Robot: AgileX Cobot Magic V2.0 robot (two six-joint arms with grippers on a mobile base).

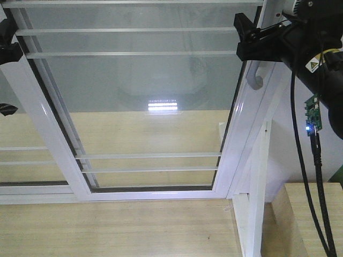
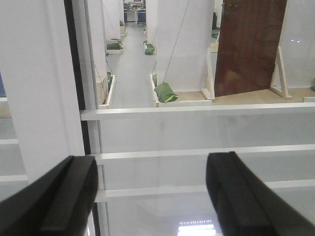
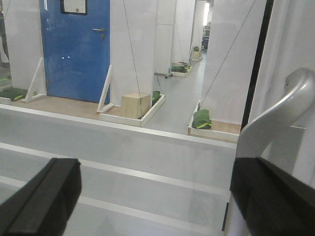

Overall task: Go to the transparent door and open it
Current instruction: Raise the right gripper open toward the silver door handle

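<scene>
Straight ahead of the robot, the transparent door (image 1: pixel 139 85) fills the front view, its white frame (image 1: pixel 37 107) crossed by 3 thin bars (image 1: pixel 128 31) high up and 2 lower down. Its grey handle (image 1: pixel 256 76) curves along the right edge. Beside it hovers the right gripper (image 1: pixel 242 36), spread wide, 1 finger (image 3: pixel 270 196) just beside the handle; contact is unclear. Facing the glass, the left gripper (image 2: pixel 152 196) is likewise spread.

Straight ahead of my right pincer (image 3: pixel 157 196) the transparent door (image 3: pixel 147 162) blocks me. Its grey handle (image 3: pixel 285 108) rises just beyond one finger (image 3: pixel 275 196).
</scene>
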